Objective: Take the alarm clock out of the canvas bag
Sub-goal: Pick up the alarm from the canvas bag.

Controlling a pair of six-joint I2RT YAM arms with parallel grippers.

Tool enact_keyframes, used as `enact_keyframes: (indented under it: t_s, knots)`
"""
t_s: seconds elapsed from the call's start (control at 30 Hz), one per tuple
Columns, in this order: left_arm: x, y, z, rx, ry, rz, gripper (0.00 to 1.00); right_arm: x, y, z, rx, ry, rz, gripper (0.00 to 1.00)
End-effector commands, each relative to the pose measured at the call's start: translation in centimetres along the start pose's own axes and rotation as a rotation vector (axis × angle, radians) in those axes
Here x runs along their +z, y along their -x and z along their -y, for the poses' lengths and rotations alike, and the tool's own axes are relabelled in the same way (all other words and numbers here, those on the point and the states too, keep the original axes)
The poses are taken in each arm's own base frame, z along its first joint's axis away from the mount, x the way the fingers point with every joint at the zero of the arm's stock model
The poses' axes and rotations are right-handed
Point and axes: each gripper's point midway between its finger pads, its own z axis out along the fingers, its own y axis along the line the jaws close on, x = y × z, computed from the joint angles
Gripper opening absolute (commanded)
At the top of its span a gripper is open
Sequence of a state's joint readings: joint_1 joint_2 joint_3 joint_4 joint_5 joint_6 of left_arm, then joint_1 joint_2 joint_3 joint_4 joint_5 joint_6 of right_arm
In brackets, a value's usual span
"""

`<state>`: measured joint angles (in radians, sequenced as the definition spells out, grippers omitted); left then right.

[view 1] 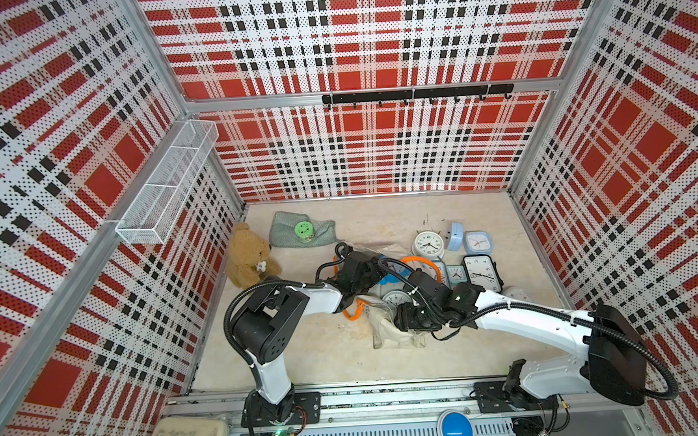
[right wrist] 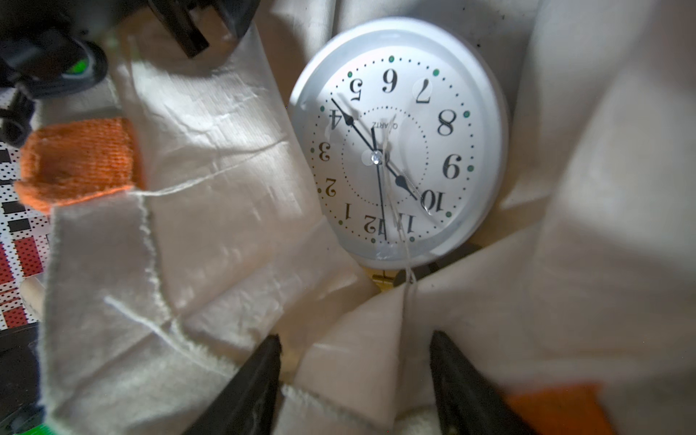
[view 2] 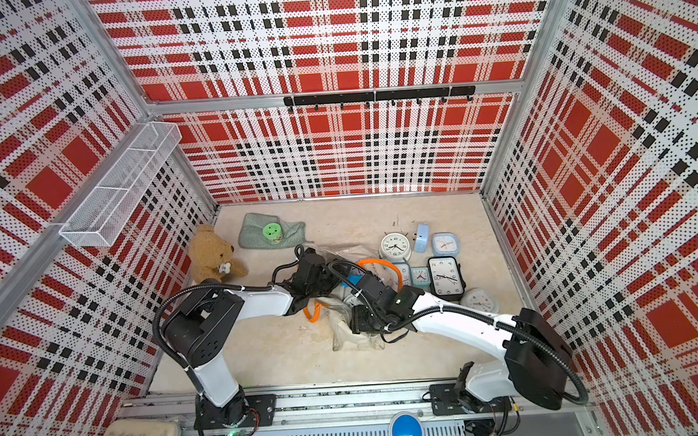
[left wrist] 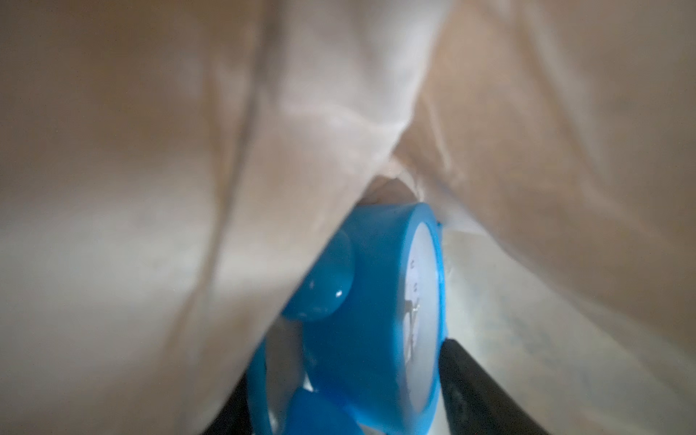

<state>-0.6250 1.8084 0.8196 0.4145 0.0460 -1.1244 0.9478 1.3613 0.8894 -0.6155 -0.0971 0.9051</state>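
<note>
Leftmost, well left of the bag (view 1: 386, 328), sits a tan plush bear (view 1: 249, 255). Behind the bag's left end lies a knitted grey-green cloth (view 1: 288, 234) with a small green round cap (view 1: 303, 231) on it.

The bag is floppy cream canvas, crumpled on the mottled beige tabletop (view 1: 305, 352), with woven orange straps (view 1: 354, 313) looping out of it.

The left gripper (left wrist: 346, 369) reaches in at the bag's left side. Between its black fingers stands the blue clock (left wrist: 361, 301), deep inside the bag with canvas folds draped close around it. It is glossy plastic, a short round drum with two domed bells on its side and a flat white face. It shows edge-on. Its axis runs from finger to finger, and the face is turned toward one finger (left wrist: 463, 376), which touches the face rim. The other finger is mostly under canvas, so whether the jaws pinch the clock or only bracket it cannot be told.

Near the bag's middle a white clock (right wrist: 399, 150) lies face up in the open mouth. It is round, with a silvery rim, black numerals, green dots and thin hands.

The right gripper (right wrist: 356, 337) sits at the bag's right part with its jaws spread. A thick fold of frayed-hemmed canvas lies between them.

Right of the bag stand a round clock (view 1: 428, 243), a pale blue square clock (view 1: 477, 241) and a black-framed clock (view 1: 481, 273).
</note>
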Motion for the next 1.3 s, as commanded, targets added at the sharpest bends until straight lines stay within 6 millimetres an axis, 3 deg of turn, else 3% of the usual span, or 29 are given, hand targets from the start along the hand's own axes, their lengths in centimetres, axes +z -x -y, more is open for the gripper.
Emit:
enact_keyframes:
  t_s: [0.0, 0.4, 0.83, 1.27]
  knots:
    - [0.0, 1.6, 2.2, -0.024, -0.108, 0.048, 0.69, 1.3, -3.8, 3.0, -0.001, -0.099, -0.148, 0.65]
    - [-1.3, 3.3, 5.9, -0.031, -0.222, 0.085, 0.59, 1.5, -3.9, 3.0, -0.002, -0.107, -0.16, 0.65]
    - [-2.6, 3.7, 4.9, -0.038, -0.181, 0.097, 0.33, 1.5, -3.9, 3.0, -0.003, -0.111, -0.161, 0.66]
    - [-2.7, 3.6, 4.8, -0.015, -0.138, 0.083, 0.15, 1.3, -3.8, 2.9, -0.006, -0.115, -0.154, 0.67]
